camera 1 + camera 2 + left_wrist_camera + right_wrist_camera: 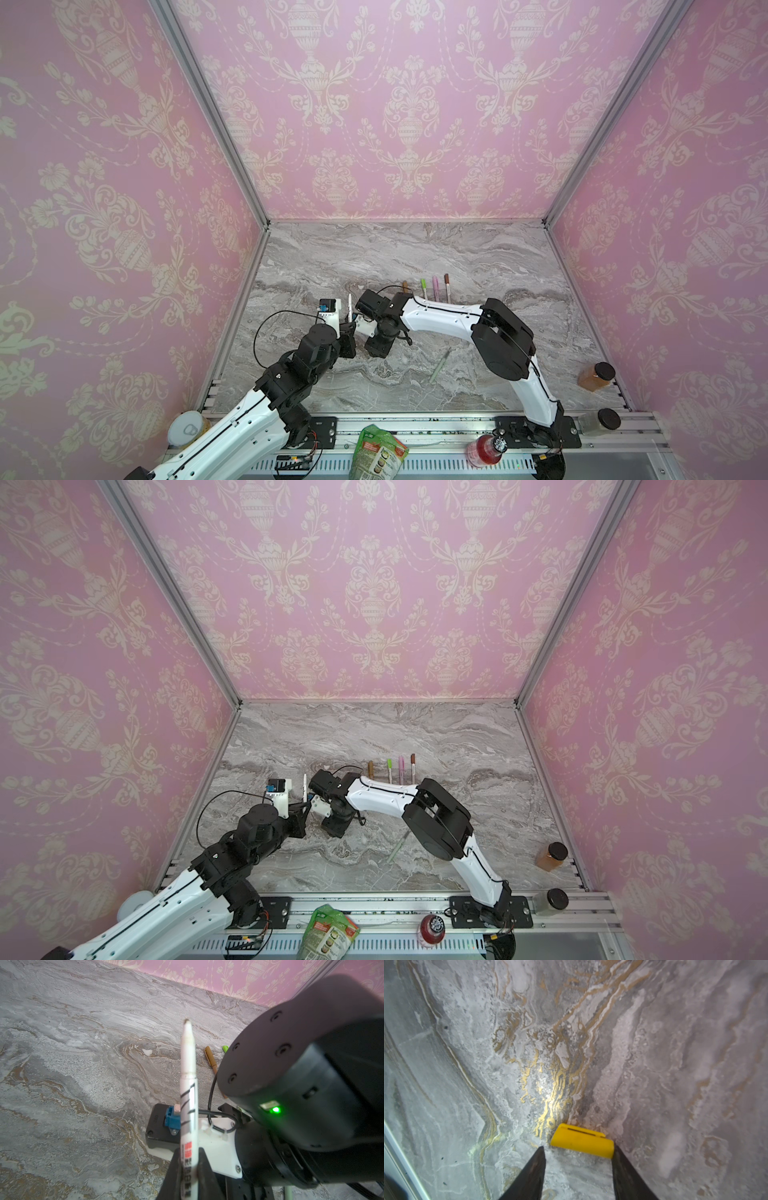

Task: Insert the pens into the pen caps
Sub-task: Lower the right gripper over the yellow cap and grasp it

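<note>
My left gripper (188, 1153) is shut on a white pen (188, 1076), whose bare tip points up and away; in both top views the pen (350, 305) (304, 785) stands upright above the gripper (349, 328). Just to its right, my right gripper (578, 1148) points down at the table, jaws wide. A yellow pen cap (581, 1142) lies crosswise at its fingertips, touching one finger (623, 1167), with a gap to the other. Several capped pens lie in a row behind: tan (405, 286), lime green (424, 286), pink (435, 286), brown (447, 284). A pale green pen (439, 365) lies loose.
An orange-filled jar (597, 376) stands at the table's right front corner, with a second dark-lidded jar (600, 420) on the rail. A red bottle (484, 449), a green bag (376, 455) and a can (189, 428) sit along the front. Pink walls enclose three sides.
</note>
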### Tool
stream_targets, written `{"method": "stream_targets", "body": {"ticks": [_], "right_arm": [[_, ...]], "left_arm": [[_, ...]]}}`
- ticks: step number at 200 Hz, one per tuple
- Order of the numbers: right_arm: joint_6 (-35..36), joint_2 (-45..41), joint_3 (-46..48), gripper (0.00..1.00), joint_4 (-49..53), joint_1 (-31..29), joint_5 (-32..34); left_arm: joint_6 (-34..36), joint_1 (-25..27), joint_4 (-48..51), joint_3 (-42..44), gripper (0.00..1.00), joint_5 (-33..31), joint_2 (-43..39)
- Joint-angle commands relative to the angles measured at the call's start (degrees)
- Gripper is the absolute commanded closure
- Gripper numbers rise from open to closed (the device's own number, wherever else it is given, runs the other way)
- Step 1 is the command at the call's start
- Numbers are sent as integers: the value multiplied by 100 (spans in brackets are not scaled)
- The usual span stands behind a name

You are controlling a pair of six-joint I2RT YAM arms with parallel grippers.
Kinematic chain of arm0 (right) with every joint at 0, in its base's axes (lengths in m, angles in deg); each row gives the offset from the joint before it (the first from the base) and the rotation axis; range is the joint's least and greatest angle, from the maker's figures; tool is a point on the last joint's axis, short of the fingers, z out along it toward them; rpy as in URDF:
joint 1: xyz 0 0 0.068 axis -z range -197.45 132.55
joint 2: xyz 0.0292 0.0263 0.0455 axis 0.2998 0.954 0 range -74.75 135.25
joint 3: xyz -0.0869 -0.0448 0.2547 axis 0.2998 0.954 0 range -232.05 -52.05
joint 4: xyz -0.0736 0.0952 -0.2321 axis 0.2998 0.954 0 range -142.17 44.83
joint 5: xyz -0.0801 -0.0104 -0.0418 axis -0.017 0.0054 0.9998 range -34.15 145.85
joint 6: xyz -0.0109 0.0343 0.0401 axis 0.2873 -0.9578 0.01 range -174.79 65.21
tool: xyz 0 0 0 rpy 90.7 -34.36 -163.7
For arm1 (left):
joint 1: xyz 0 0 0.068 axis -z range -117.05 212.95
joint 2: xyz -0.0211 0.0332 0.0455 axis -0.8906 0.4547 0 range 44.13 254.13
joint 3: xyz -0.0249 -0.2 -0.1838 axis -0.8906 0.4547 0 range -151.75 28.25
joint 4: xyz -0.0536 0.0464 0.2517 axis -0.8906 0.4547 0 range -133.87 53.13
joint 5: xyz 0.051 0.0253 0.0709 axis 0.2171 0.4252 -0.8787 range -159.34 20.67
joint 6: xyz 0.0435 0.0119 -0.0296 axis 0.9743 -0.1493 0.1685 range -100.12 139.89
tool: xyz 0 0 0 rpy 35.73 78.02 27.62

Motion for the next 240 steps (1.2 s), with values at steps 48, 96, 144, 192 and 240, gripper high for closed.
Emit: {"method": "stream_targets", "body": {"ticks": [48, 96, 144, 192, 240], "right_arm": [[-467, -836, 758, 41, -832, 158, -192], [-415, -1357, 1194, 43, -1293, 330, -237], [822, -1198, 1005, 46, -870, 315, -283], [1798, -879, 706, 46, -746, 177, 1], [2244, -343, 224, 48, -395, -19, 275]], "left_arm": [[-35, -36, 119, -209, 100, -11, -82], [-46, -38, 107, -203, 100, 37, -83], [18, -30, 311, -367, 100, -38, -218], [-49, -31, 379, -327, 100, -57, -333], [-17, -33, 369, -340, 100, -75, -287]]}}
